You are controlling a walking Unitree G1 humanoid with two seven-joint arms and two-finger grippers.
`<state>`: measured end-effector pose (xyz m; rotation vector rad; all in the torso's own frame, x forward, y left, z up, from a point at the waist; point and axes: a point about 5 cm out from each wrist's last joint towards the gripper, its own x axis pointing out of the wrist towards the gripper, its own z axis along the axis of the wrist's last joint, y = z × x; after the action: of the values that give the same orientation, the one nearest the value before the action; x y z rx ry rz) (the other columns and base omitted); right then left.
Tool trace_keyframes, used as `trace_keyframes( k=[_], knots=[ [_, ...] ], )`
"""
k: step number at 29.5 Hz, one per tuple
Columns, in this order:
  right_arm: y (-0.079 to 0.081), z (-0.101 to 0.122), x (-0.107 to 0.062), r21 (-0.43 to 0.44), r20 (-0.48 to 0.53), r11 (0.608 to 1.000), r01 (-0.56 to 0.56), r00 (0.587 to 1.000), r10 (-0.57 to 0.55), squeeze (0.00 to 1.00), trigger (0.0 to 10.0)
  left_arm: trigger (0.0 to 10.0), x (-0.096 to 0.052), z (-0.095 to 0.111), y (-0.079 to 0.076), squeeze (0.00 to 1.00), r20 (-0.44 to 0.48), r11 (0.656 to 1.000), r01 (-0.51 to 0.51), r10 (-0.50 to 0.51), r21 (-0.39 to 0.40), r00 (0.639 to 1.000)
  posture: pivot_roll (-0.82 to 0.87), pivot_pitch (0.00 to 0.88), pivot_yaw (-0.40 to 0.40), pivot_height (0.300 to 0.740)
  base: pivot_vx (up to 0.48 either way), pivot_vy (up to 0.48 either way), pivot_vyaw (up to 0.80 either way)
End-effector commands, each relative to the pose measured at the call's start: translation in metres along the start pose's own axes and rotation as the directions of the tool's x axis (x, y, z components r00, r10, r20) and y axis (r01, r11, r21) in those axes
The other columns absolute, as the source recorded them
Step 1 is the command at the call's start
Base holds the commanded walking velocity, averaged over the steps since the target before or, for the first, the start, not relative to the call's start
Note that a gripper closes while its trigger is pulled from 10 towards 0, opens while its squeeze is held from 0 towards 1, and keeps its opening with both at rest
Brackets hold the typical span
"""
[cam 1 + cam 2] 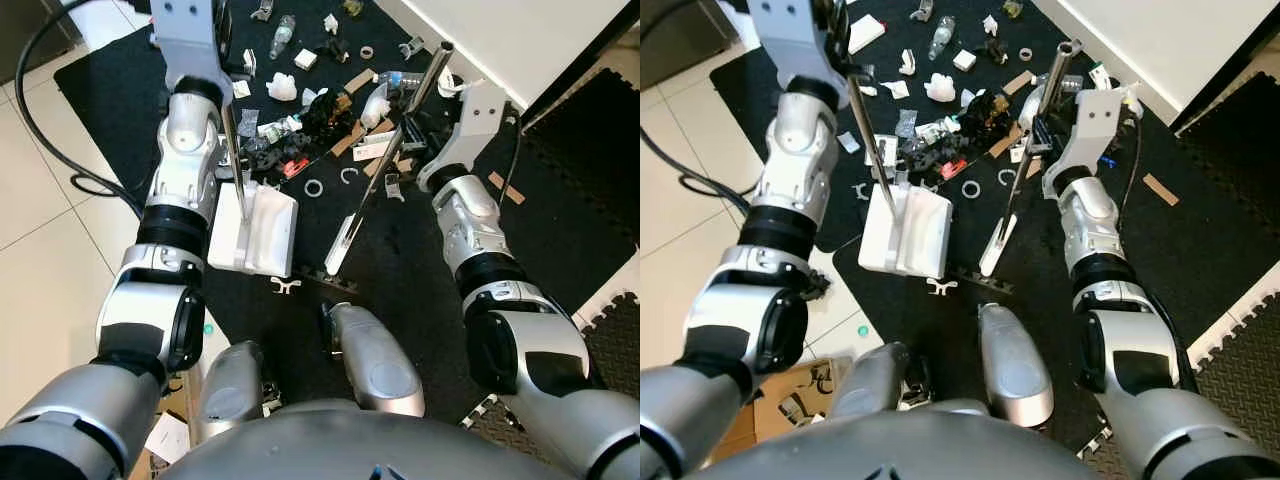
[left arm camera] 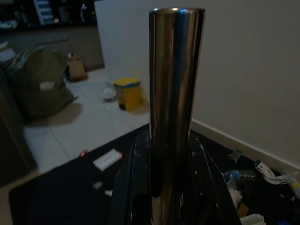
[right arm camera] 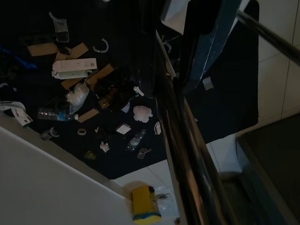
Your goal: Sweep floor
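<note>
The 2 stiff, slick metal handles look light: left gripper (image 2: 161, 187) clamps the dustpan (image 1: 255, 232) pole, right gripper (image 1: 1040, 128) the broom (image 1: 1032, 150) shaft above the litter (image 1: 300, 135).

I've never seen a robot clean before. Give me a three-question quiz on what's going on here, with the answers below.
1. True or false: the white plastic dustpan rests on the black foam mat.
2. Which gripper holds the metal pole of the dustpan? A) left B) right
3. Fill in: the long metal-handled broom is held by the ____ gripper.

Key
1. False. It is held just above the mat, just before the pile of scattered litter.
2. A. The left gripper is shut on the shiny dustpan pole.
3. Right. The right gripper is clamped on the broom's handle, its white head down on the mat.
</note>
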<state>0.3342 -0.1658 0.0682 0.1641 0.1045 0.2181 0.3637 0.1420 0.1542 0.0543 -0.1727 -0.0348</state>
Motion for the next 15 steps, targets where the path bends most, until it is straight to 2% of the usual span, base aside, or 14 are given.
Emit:
trace_keyframes(
  k=[1, 5, 6, 15],
  knots=[
    [-0.001, 0.003, 0.001, 0.006, 0.016, 1.000, 0.010, 1.000, -0.010, 0.00, 10.0, 10.0, -0.001, 0.002, -0.002, 0.00, 0.008, 1.000, -0.007, 0.008, -0.021, 1.000, -0.05, 0.032, -0.004, 0.740, 0.000, 0.000, 0.00],
    [0.001, 0.000, 0.000, 0.000, 0.005, 1.000, 0.006, 1.000, -0.006, 0.00, 10.0, 10.0, -0.007, -0.006, -0.001, 0.00, -0.015, 1.000, -0.016, 0.015, -0.018, 1.000, -0.05, 0.032, -0.005, 0.740, 0.000, 0.000, 0.00],
    [0.001, -0.002, 0.000, -0.002, 0.003, 1.000, 0.009, 1.000, -0.009, 0.00, 10.0, 10.0, -0.012, -0.012, 0.000, 0.00, -0.027, 1.000, -0.020, 0.020, -0.008, 0.999, -0.04, 0.034, -0.006, 0.740, 0.000, 0.000, 0.00],
    [-0.005, -0.002, -0.003, -0.035, 0.000, 0.999, 0.032, 0.999, -0.032, 0.00, 10.0, 10.0, -0.024, -0.017, 0.007, 0.00, -0.043, 1.000, -0.028, 0.028, 0.011, 0.999, -0.03, 0.043, -0.006, 0.740, 0.000, 0.000, 0.00]
  ],
)
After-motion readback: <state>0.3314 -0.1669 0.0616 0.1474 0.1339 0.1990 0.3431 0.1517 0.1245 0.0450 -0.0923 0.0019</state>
